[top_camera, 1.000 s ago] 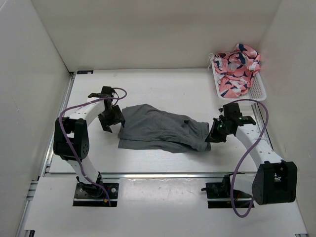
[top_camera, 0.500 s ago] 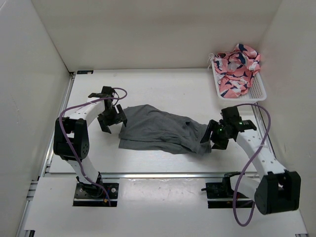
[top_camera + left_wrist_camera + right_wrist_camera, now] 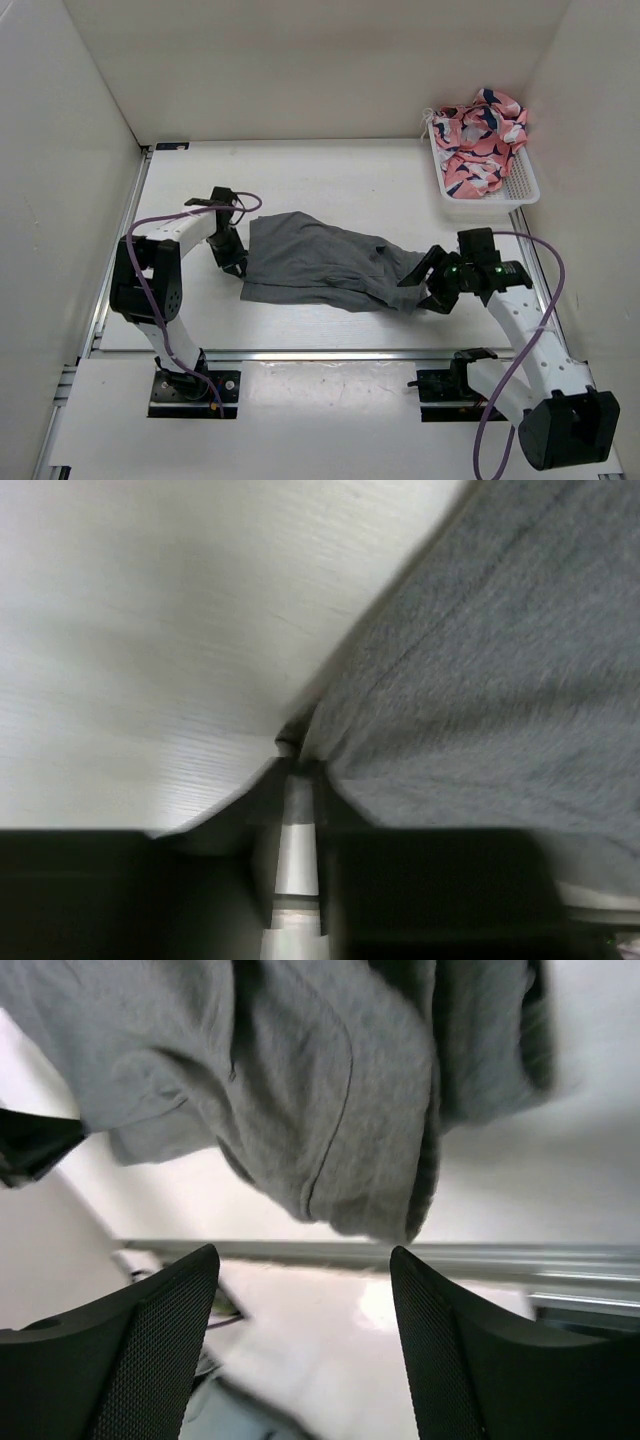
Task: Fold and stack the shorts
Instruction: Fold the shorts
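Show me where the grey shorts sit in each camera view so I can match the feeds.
Top external: the shorts lie across the middle of the table, between the two arms.
Left wrist: the shorts fill the right half, their edge running diagonally.
Right wrist: the shorts fill the top, hanging in folds.
Shared landmark: the white table surface bordering the cloth in all three.

Left tool (image 3: pixel 233 262) partly under shorts (image 3: pixel 320 262) (blurred)

Bright even overhead light, soft shadows; both wrist views blurred, dark-edged
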You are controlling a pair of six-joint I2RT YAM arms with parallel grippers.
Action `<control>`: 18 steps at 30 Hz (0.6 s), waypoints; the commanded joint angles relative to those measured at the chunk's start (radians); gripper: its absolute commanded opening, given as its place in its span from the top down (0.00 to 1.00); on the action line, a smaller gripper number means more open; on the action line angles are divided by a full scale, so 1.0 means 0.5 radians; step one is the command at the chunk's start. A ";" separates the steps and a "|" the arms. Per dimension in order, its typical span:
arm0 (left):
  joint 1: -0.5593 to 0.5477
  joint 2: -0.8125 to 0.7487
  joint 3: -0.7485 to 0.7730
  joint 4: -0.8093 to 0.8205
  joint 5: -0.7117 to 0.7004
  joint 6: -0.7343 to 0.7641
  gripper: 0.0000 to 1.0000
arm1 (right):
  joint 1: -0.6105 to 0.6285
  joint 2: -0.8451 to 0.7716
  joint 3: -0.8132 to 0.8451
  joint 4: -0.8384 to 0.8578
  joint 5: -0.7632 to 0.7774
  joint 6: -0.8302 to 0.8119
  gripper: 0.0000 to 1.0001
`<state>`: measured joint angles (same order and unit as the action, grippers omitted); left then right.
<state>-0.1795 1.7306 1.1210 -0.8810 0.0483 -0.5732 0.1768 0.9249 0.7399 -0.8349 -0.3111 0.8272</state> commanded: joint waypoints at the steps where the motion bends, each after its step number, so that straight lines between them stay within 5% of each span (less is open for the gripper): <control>1: -0.021 -0.010 -0.015 0.059 0.045 0.017 0.88 | -0.028 -0.070 -0.187 0.074 -0.313 0.400 0.26; 14: -0.021 -0.105 -0.015 0.059 -0.020 0.017 0.90 | -0.255 -0.055 -0.492 0.482 -0.449 0.687 0.29; 18: -0.021 -0.193 -0.015 0.041 -0.038 0.017 0.90 | -0.292 0.012 -0.510 0.543 -0.424 0.668 0.38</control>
<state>-0.1871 1.7161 1.1141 -0.8669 0.0456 -0.5655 0.0387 0.9100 0.4980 -0.6231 -0.5068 1.1507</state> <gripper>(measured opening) 0.121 0.637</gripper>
